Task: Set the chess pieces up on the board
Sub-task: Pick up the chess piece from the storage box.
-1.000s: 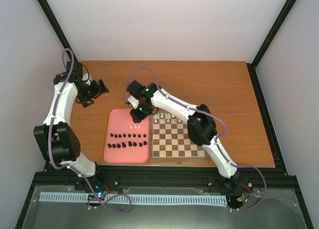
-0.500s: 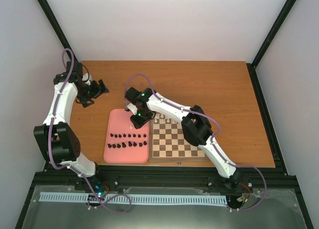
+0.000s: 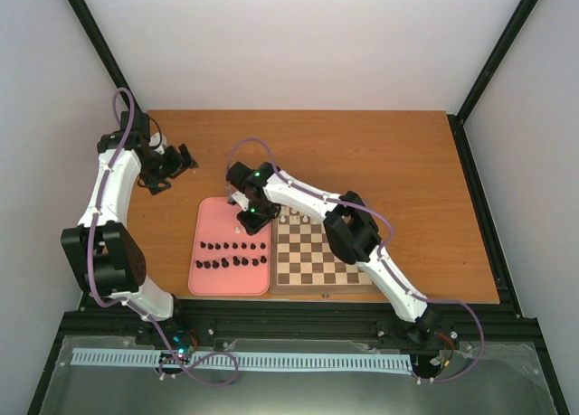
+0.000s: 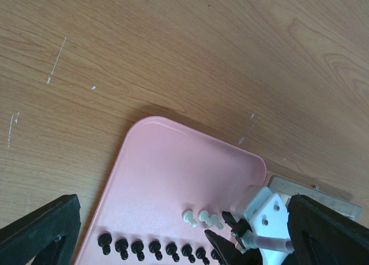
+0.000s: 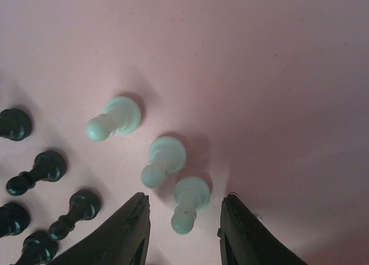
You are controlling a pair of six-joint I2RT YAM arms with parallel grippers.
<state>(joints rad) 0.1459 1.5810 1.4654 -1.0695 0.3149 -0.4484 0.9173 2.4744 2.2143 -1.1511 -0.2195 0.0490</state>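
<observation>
The chessboard (image 3: 321, 257) lies right of the pink tray (image 3: 210, 218). A few white pieces (image 3: 312, 218) stand on its far row, partly hidden by my right arm. My right gripper (image 3: 249, 218) is low over the tray, open, its jaws either side of a white pawn (image 5: 188, 202) without touching it. Two more white pawns (image 5: 163, 159) (image 5: 115, 118) stand beside it. Black pieces (image 3: 233, 255) stand in two rows on the tray; some show in the right wrist view (image 5: 40, 170). My left gripper (image 3: 176, 162) is open and empty, above the table beyond the tray.
The left wrist view shows the tray (image 4: 173, 172), the three white pawns (image 4: 203, 219), a row of black pieces (image 4: 151, 249), the right gripper (image 4: 245, 239) and a corner of the board (image 4: 302, 189). Bare wooden table (image 3: 389, 162) lies behind and to the right.
My right gripper has come down over the white pawns on the tray. The left arm has not moved.
</observation>
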